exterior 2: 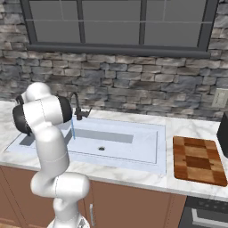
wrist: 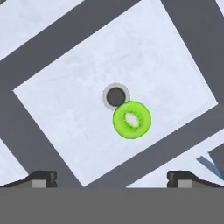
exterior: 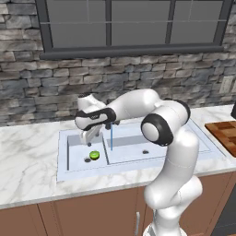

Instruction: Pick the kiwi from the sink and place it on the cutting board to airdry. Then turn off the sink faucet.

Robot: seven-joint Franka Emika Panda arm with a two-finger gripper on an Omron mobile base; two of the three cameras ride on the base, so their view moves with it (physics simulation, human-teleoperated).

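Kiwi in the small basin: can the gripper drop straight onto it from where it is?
Probably yes. The gripper hangs open over the small basin, and the kiwi lies uncovered beside the drain hole, nothing between them.

Looking straight down into the smaller basin of the sink [wrist: 65, 109], the pale floor sits tilted in the frame, bordered by darker grey walls. The kiwi [wrist: 132, 120] lies cut face up, bright green with a pale core, touching the lower right edge of the dark drain hole [wrist: 116, 96]. The tool [wrist: 112, 179] hangs above with its two dark fingertips [wrist: 43, 178] spread wide apart, nothing between them. A thin blue water stream [wrist: 209, 167] crosses the lower right corner.
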